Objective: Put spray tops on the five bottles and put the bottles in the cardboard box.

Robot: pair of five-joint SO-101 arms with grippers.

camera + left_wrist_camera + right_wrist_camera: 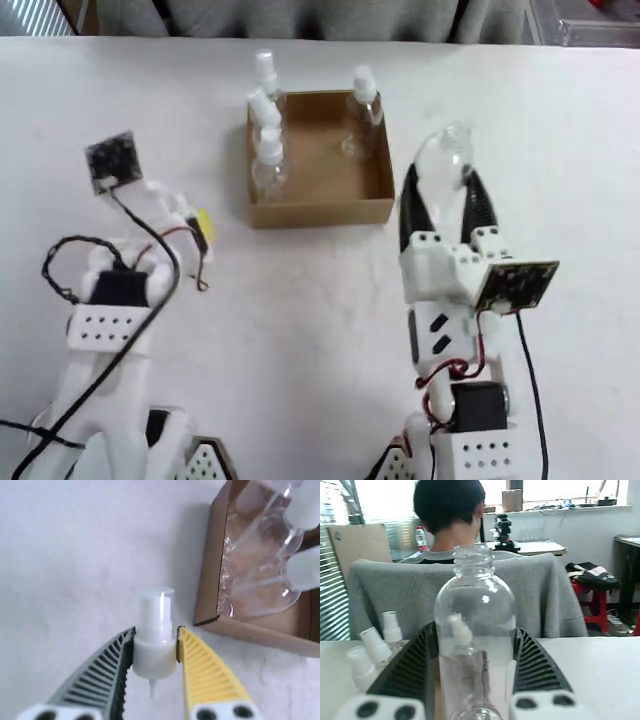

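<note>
My right gripper (445, 190) is shut on a clear bottle (446, 160) with an open neck and no spray top (474, 625), held upright just right of the cardboard box (320, 213). My left gripper (155, 650) is shut on a white spray top (155, 632) close to the box's corner (210, 587); from above, this arm (190, 225) sits left of the box. In the box stand several clear bottles with white spray tops: three along the left wall (267, 140) and one at the far right corner (364, 100).
A small black board (112, 158) on a cable is mounted on the wrist of the left arm. Open table stretches in front of the box between the arms. Beyond the table's far edge sits a person in grey (470, 580), back turned.
</note>
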